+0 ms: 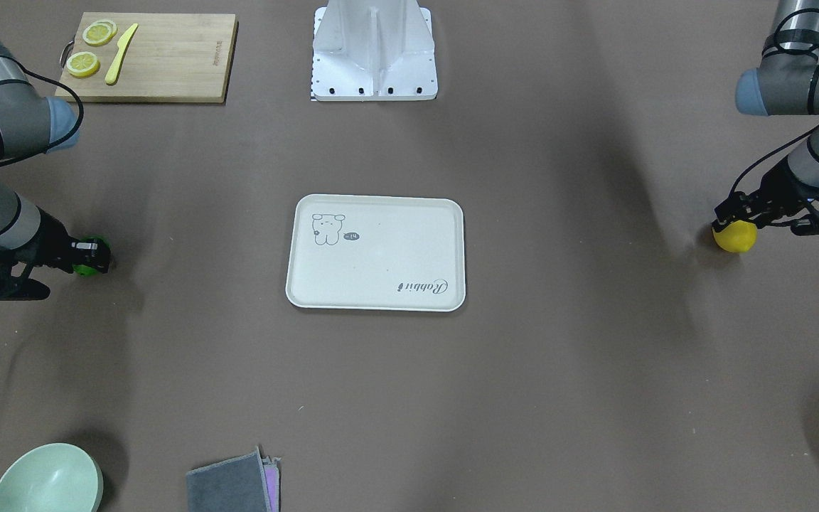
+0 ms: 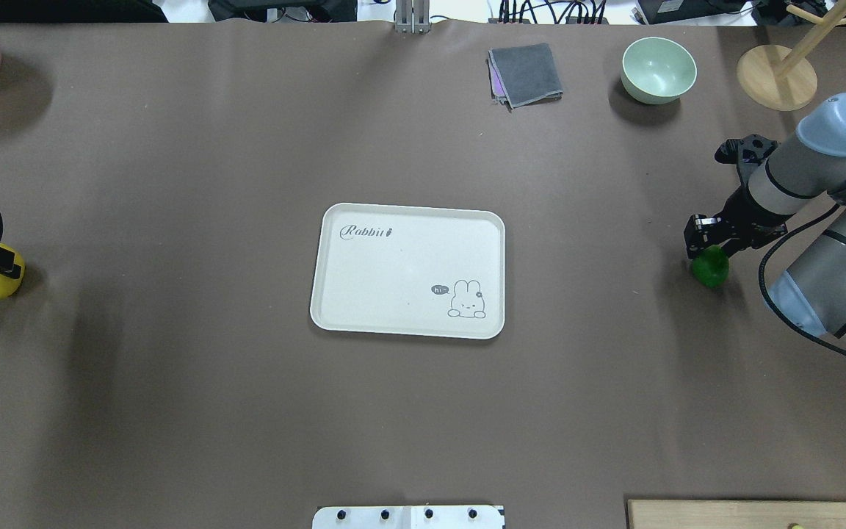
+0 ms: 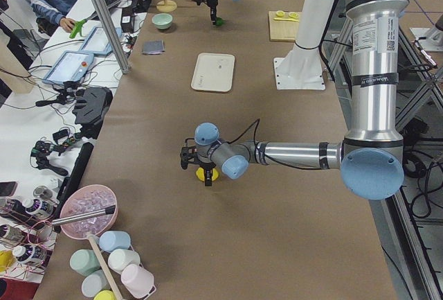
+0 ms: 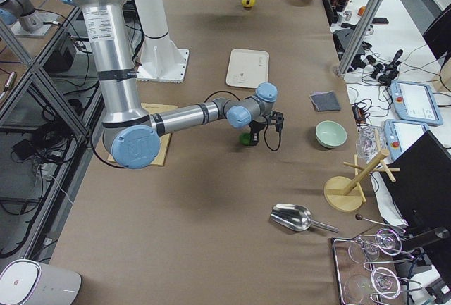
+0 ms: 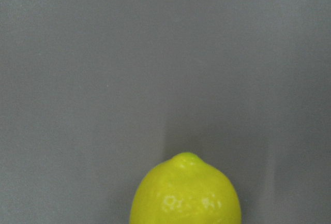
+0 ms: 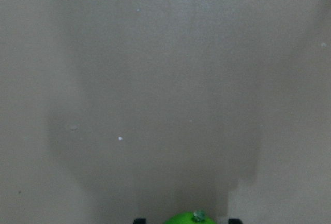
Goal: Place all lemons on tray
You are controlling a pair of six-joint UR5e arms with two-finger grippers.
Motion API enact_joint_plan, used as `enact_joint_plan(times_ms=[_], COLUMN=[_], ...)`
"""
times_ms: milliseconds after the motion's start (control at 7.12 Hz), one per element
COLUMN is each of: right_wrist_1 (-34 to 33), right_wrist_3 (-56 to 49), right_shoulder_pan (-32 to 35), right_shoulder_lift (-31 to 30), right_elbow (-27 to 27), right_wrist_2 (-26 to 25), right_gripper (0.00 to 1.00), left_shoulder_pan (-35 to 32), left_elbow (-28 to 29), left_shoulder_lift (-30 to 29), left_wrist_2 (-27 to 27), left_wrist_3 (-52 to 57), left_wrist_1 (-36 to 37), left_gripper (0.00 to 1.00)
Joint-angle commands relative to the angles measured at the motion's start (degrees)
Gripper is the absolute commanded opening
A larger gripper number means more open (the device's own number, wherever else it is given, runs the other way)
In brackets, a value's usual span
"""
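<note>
Seen from the camera on the left wrist, there is just one yellow lemon [image 5: 185, 195] and the table [image 5: 155, 53] around it. The lemon sits at the bottom edge, a touch right of centre, and the frame cuts it off so only its upper part shows. Its pointed tip faces up the picture, capped by a small nub with a greenish tinge. The skin is glossy and finely dimpled, with a couple of pale glints just below the tip. All else is plain, matte grey-brown tabletop. A faintly darker band of shadow rises from the lemon and spreads to its right.
</note>
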Motion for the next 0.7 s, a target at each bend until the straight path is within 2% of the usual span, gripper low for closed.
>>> enact_joint_plan(times_ms=[0, 140, 281, 421, 562], right_wrist_1=[0.87, 0.87, 0.87, 0.96, 0.96], right_wrist_3=[0.2, 0.11, 0.02, -0.15, -0.24], right_shoulder_pan=[-0.54, -0.45, -0.45, 0.42, 3.21], right_shoulder_lift=[-0.12, -0.12, 0.06, 0.49, 0.85], right_elbow=[0.03, 0.47, 0.74, 0.74, 0.83], right_wrist_2=[0.09, 0.09, 0.88, 2.19, 4.38], right_gripper=[0.43, 0.31, 0.24, 0.24, 0.24], left_shoulder_pan=[0.01, 0.09, -0.08, -0.43, -1.04], left_elbow=[1.0, 0.65, -0.4, -4.23, -9.49], left_shoulder_lift=[-0.73, -0.82, -0.73, -0.04, -0.03], left_wrist_2=[-0.26, -0.44, -0.79, -3.23, -5.69], left_wrist_3=[0.24, 0.15, 0.06, 0.06, 0.06], left_wrist_1=[-0.8, -0.72, -0.46, 1.46, 6.61], left_gripper=[0.54, 0.06, 0.0, 0.0, 0.0])
